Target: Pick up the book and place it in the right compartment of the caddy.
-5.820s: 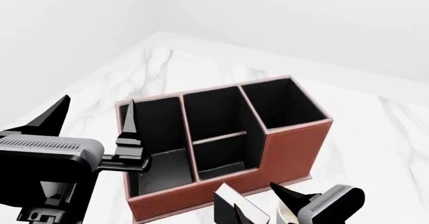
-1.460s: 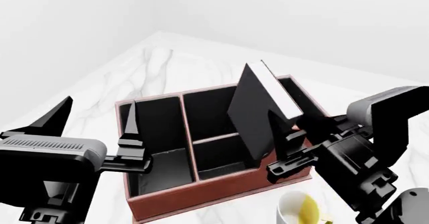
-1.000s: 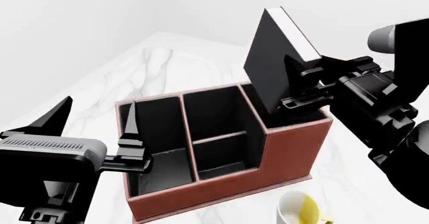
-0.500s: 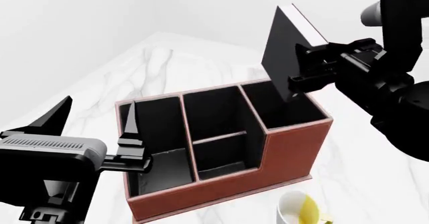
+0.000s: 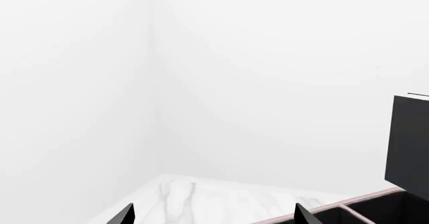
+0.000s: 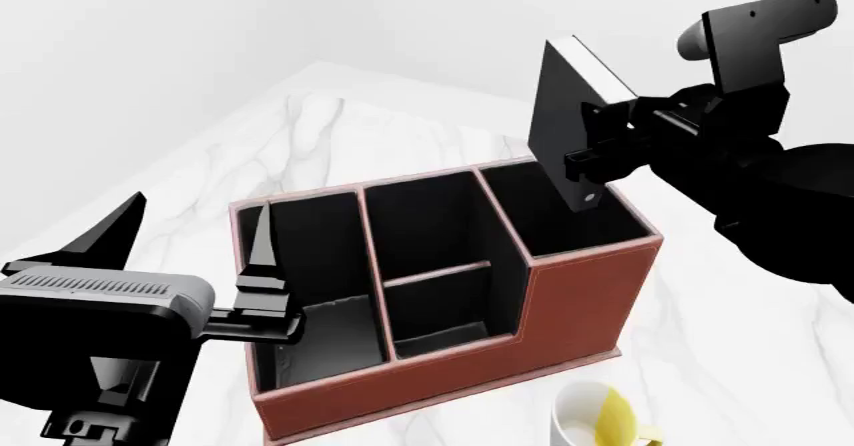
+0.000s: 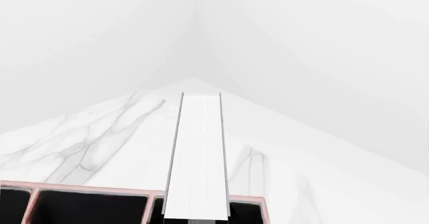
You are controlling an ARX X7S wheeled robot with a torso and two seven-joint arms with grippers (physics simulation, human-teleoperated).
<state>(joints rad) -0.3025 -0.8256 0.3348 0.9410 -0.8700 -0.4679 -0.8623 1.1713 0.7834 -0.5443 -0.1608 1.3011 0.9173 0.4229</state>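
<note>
Book (image 6: 567, 111) lifted, clamped upright in right gripper (image 6: 597, 156), lower corner hovering over right compartment (image 6: 567, 206) of caddy (image 6: 587, 296). Pickup done; lowering and release left. Left gripper (image 6: 194, 266) spread apart, idle near left bin.

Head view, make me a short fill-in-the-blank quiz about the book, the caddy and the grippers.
1. The book is held by the ____ gripper.
2. The book hangs over the caddy's ____ compartment.
3. The left gripper holds ____.
4. The mug has a ____ interior.

Missing words: right; right; nothing; yellow
</note>
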